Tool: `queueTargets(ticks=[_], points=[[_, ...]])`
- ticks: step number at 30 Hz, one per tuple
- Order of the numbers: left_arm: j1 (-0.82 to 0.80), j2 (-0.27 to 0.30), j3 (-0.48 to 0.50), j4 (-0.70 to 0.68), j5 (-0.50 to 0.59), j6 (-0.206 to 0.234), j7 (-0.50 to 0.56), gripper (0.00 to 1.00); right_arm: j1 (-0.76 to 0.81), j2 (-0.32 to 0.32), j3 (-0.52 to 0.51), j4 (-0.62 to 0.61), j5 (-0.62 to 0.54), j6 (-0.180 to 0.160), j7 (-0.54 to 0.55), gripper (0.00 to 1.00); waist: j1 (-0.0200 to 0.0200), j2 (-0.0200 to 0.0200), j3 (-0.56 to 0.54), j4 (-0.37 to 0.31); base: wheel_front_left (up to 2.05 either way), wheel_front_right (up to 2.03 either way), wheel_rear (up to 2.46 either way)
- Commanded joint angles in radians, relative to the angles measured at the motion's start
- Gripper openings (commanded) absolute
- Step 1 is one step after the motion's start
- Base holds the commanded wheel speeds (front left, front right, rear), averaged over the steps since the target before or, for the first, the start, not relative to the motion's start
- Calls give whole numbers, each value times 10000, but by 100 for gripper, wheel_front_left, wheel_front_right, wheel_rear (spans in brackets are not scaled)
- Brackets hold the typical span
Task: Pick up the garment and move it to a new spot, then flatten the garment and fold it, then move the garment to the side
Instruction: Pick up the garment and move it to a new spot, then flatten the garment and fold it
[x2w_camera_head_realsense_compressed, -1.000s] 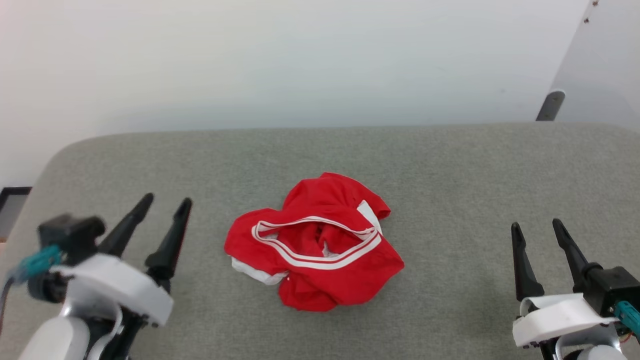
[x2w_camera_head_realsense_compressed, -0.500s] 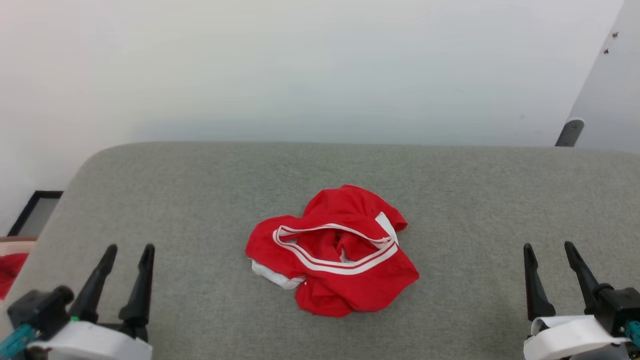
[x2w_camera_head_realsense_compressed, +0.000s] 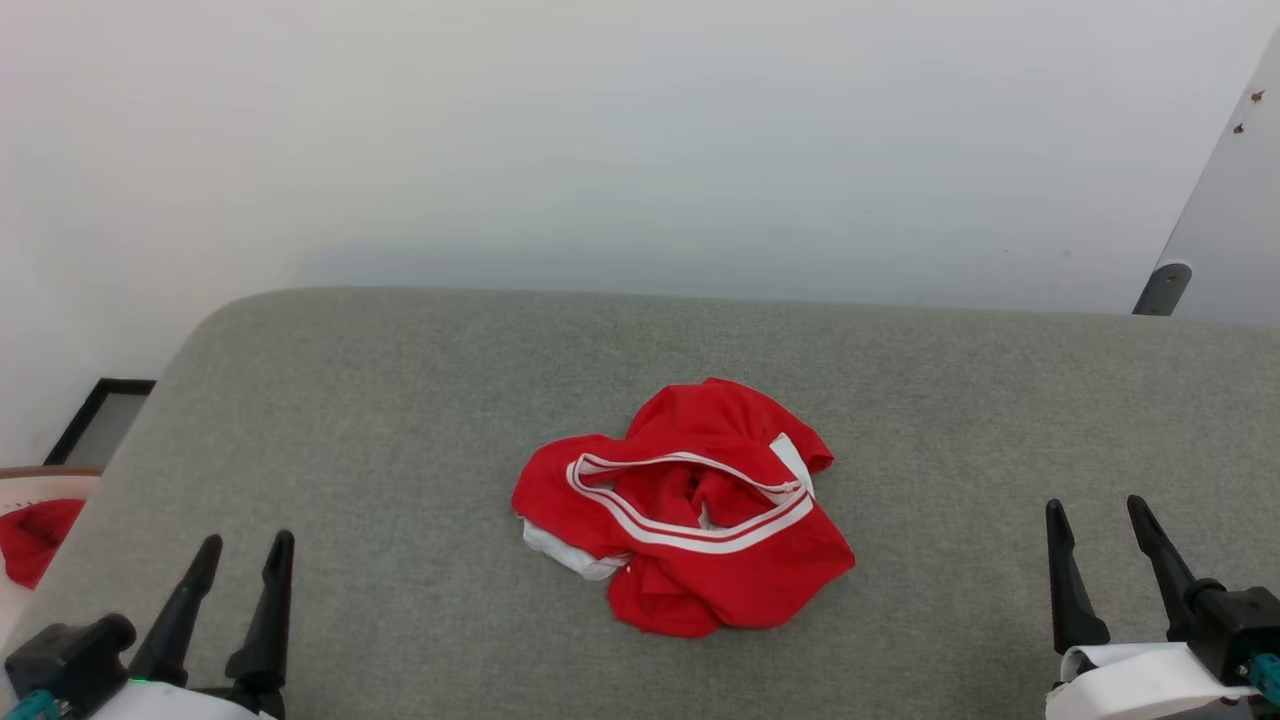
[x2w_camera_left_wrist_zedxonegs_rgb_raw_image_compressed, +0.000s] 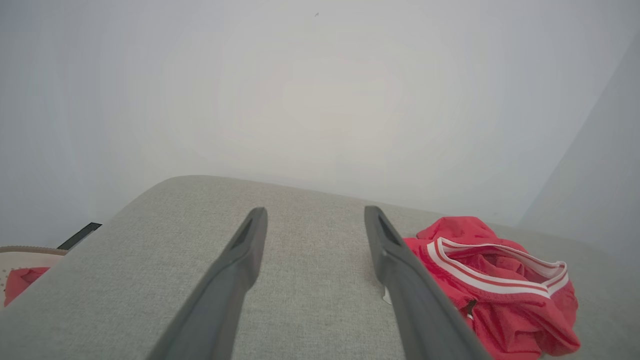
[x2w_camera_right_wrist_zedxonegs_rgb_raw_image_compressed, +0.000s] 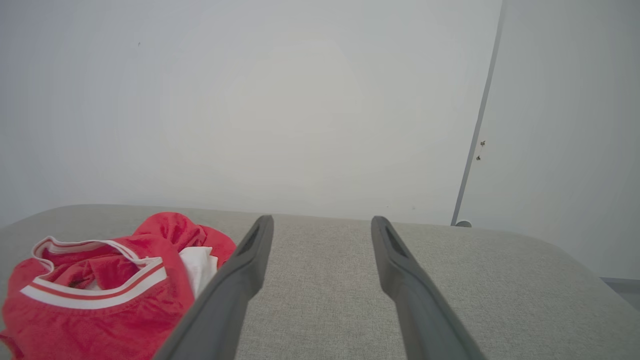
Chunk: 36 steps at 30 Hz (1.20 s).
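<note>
The garment (x2w_camera_head_realsense_compressed: 685, 510) is soft red cloth, all scrunched up in a lump. A white band with a thin red line runs round its open top like a loop. A bit of white cloth pokes out on the side nearer the left gripper (x2w_camera_head_realsense_compressed: 248, 540). The garment lies on a grey pad (x2w_camera_head_realsense_compressed: 400, 400) with a rough woven top and a round corner. It is between the two grippers, a little ahead of their tips and well apart from both.

The left gripper has two long, dark, pointy fingers spread wide, with nothing between them. The right gripper (x2w_camera_head_realsense_compressed: 1094, 505) is spread wide too and holds nothing.

The left wrist view shows a cream basket (x2w_camera_left_wrist_zedxonegs_rgb_raw_image_compressed: 25, 252) off to that gripper's left, with a small red cloth (x2w_camera_left_wrist_zedxonegs_rgb_raw_image_compressed: 20, 280) in it. The head view cuts most of the basket off at its edge. The right wrist view shows a white patch on the garment more clearly.

In each wrist view one dark finger covers the near edge of the garment. The folds hide its true shape.
</note>
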Motion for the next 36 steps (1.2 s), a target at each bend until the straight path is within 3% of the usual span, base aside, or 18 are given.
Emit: queueTargets(ticks=[1, 15, 23, 29, 36], points=[[66, -20, 30, 9, -52, -74, -42, 100, 135, 32, 20, -18, 64, -3, -2, 100, 0, -1, 11, 17, 0, 0, 0], [-73, 132, -62, -103, -330, -144, 52, 100, -3, 4, 180, -67, 154, -3, 27, 100, 0, -1, 271, -32, 0, 0, 0], [-632, 427, -287, -367, -865, -162, 1146, 100, -264, -1, 327, -59, 162, -3, 37, 100, 0, -1, 564, -210, 0, 0, 0], [-1609, 598, -526, -681, -1766, 125, 3195, 100, -543, -22, 453, -51, 205, -3, 6, 100, 0, -1, 939, -461, 0, 0, 0], [-3024, 876, -1046, -765, -2904, 763, 6410, 100, -963, -1, 519, -69, 286, -3, -89, 100, 0, -1, 1603, -815, 0, 0, 0]])
